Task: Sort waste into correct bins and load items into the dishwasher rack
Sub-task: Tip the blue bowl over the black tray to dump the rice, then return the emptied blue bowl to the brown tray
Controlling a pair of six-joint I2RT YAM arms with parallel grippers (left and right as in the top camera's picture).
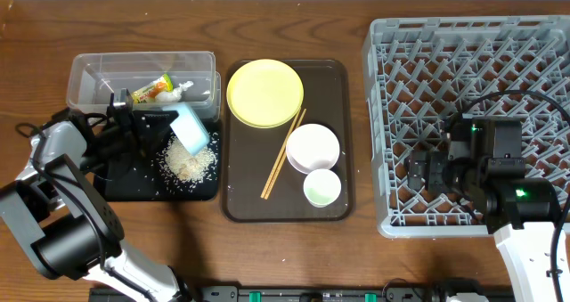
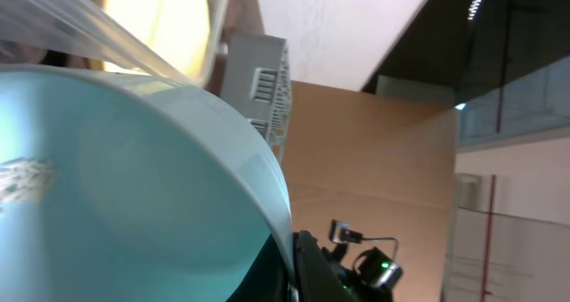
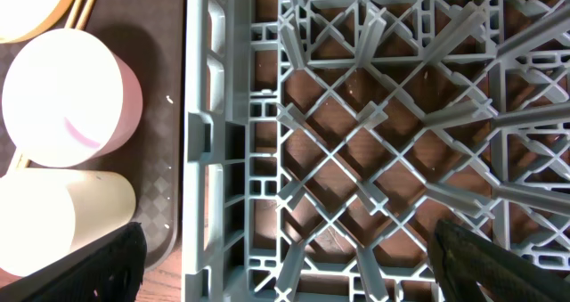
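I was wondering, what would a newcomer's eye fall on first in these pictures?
The left gripper clamps a tilted blue bowl over the black tray, where white food scraps lie heaped. On the right, the big grey rack sits beneath the open right gripper. Between them, a yellow plate brightens the brown tray.

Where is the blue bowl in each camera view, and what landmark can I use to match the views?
Overhead: blue bowl left of centre, tilted, just above the rice.
Left wrist: blue bowl fills the left side, very close.
Right wrist: not in it.
Shared landmark: the rack, on the right overhead, a grey corner at top centre in left wrist, filling most of right wrist.
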